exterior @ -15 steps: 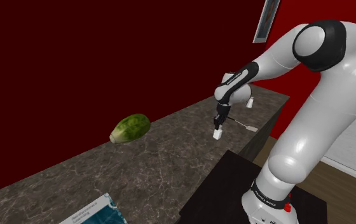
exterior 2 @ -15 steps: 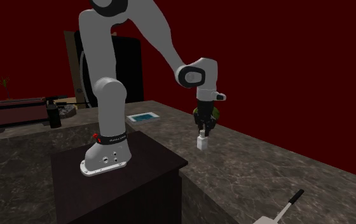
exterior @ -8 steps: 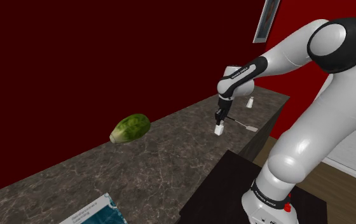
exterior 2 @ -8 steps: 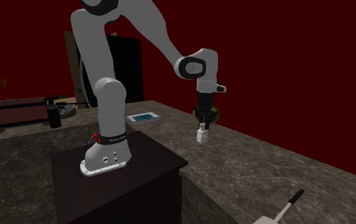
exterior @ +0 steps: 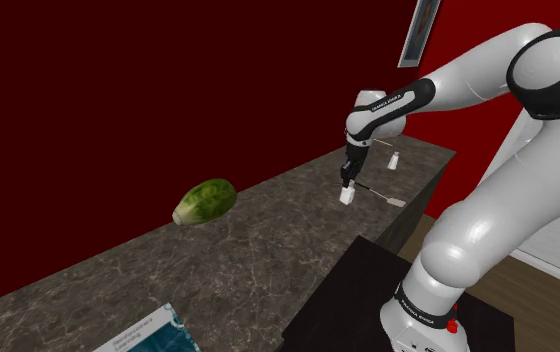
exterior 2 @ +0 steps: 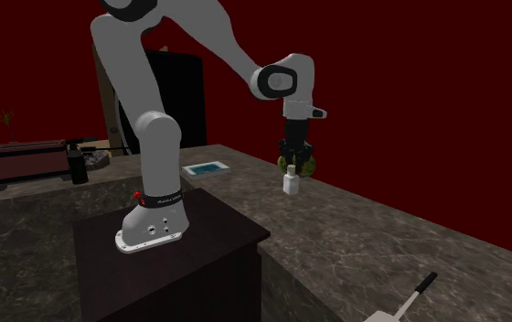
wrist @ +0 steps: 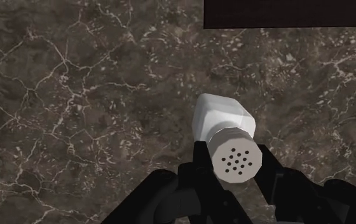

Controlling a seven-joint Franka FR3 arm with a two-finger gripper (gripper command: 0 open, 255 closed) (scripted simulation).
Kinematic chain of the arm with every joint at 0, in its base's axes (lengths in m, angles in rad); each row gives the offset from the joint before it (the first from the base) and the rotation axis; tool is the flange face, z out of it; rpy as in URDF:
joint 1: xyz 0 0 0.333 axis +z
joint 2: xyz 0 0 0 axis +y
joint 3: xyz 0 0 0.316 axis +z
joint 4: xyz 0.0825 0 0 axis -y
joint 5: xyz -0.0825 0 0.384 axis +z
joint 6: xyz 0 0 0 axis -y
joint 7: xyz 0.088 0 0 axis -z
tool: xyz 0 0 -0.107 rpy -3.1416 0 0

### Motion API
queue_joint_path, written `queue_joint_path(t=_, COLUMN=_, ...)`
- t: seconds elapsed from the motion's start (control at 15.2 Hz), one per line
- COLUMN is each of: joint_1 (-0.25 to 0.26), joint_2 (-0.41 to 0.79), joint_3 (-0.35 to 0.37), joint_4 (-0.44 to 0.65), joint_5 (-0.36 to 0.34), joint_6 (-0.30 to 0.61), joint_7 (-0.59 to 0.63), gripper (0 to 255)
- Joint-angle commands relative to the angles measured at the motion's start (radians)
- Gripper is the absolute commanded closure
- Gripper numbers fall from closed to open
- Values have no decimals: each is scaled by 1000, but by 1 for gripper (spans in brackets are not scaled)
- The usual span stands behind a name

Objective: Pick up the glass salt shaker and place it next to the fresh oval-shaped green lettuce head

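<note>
A small white salt shaker [exterior: 347,196] hangs in the air above the dark marble counter [exterior: 218,250], held by its top in my black gripper [exterior: 347,183]. The wrist view looks down on the shaker [wrist: 226,124] and its perforated cap, with a finger [wrist: 201,167] pressed on each side of the neck. In the second exterior view the shaker [exterior 2: 291,184] dangles below the gripper [exterior 2: 292,167]. The green oval lettuce head [exterior: 204,200] lies on the counter well toward the shoulder view's left of the shaker; part of the lettuce [exterior 2: 311,165] peeks out behind the gripper.
A second small white shaker [exterior: 394,160] stands near the counter's far end, with a white spatula [exterior: 383,195] lying close by. A teal-and-white book [exterior: 158,335] lies at the near left end. The dark stand [exterior: 368,300] sits beside the counter. Dark red walls lie behind.
The gripper has risen with the shaker, lifting it higher above the counter and slightly toward the far wall. The arm's upper links have swung upward. The lettuce has not moved.
</note>
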Motion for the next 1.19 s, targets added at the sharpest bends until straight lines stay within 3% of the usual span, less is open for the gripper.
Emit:
queue_joint_path(t=0.0, joint_1=-2, joint_2=-16, joint_3=5, joint_4=15, joint_5=-4, joint_6=-31, joint_7=3, gripper=255)
queue_joint_path(t=1.12, joint_1=6, joint_2=-97, joint_3=59, joint_4=167, joint_5=0, joint_6=-262, joint_7=37, gripper=255)
